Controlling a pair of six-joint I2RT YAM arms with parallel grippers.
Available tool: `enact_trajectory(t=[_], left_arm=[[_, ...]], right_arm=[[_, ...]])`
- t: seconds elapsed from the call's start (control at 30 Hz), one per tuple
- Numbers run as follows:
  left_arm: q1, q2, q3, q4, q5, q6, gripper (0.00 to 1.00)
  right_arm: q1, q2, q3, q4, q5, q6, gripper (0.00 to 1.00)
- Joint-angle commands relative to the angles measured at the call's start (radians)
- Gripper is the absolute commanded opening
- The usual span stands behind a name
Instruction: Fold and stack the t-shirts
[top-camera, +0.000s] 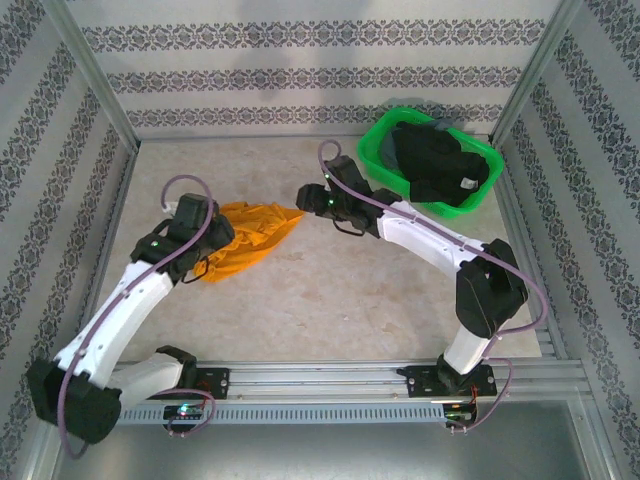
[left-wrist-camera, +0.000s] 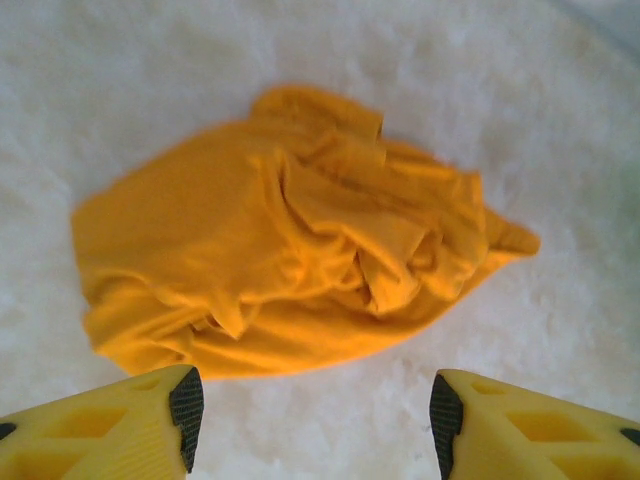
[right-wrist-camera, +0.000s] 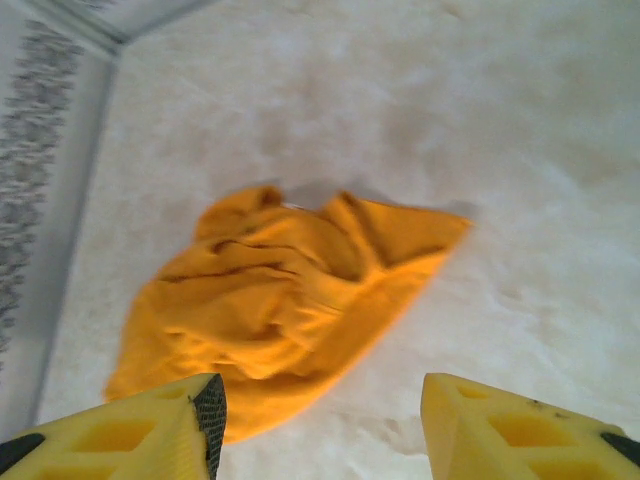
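From overhead, the pale table is carrying a green basket at its far right, with black t-shirts heaped inside. The orange t-shirt is lying crumpled left of centre; the wrist cameras are revealing its blurred folds, perhaps a sleeve poking out. The left gripper and right gripper are hovering over it, jaws partly open, gripping nothing

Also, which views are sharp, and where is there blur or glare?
Top external: sharp and evenly lit, the orange t-shirt crisp. Left wrist: the shirt looks soft, the pale table around it washed out. Right wrist: also soft, a faint shadow behind the shirt.
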Motion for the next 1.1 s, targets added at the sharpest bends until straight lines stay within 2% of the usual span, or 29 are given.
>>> enact_trajectory(t=[0.0,0.07,0.27,0.5,0.57,0.6,0.63,0.67,0.7,0.9,1.07], left_arm=[[-0.027,0.127,-0.004,0.125,0.129,-0.099,0.63],[-0.045,0.214,0.014,0.174,0.145,-0.157,0.63],[-0.093,0.413,0.03,0.298,0.101,-0.369,0.63],[-0.072,0.593,0.116,0.332,-0.011,-0.419,0.59],[-0.059,0.63,0.131,0.368,-0.02,-0.412,0.46],[-0.051,0.647,0.134,0.394,-0.017,-0.407,0.34],[-0.042,0.659,0.141,0.395,-0.018,-0.401,0.16],[-0.034,0.659,0.143,0.386,-0.023,-0.399,0.04],[-0.026,0.645,0.138,0.381,-0.034,-0.399,0.0],[0.012,0.416,0.045,0.37,-0.055,-0.347,0.0],[0.041,0.23,-0.087,0.415,0.032,-0.359,0.0]], right_arm=[[-0.026,-0.017,-0.071,0.071,-0.029,0.114,0.55],[-0.04,-0.018,-0.086,0.083,-0.03,0.134,0.55],[-0.082,-0.04,-0.11,0.084,-0.062,0.153,0.55],[-0.108,-0.098,-0.157,0.079,-0.077,0.15,0.56],[-0.109,-0.09,-0.166,0.087,-0.095,0.161,0.56],[-0.108,-0.078,-0.168,0.097,-0.111,0.168,0.56],[-0.106,-0.06,-0.166,0.108,-0.125,0.18,0.56],[-0.103,-0.041,-0.162,0.117,-0.134,0.192,0.56],[-0.096,-0.018,-0.155,0.125,-0.14,0.202,0.56],[-0.051,0.176,-0.033,0.153,-0.093,0.265,0.52],[-0.02,0.347,0.119,0.223,-0.066,0.338,0.51]])
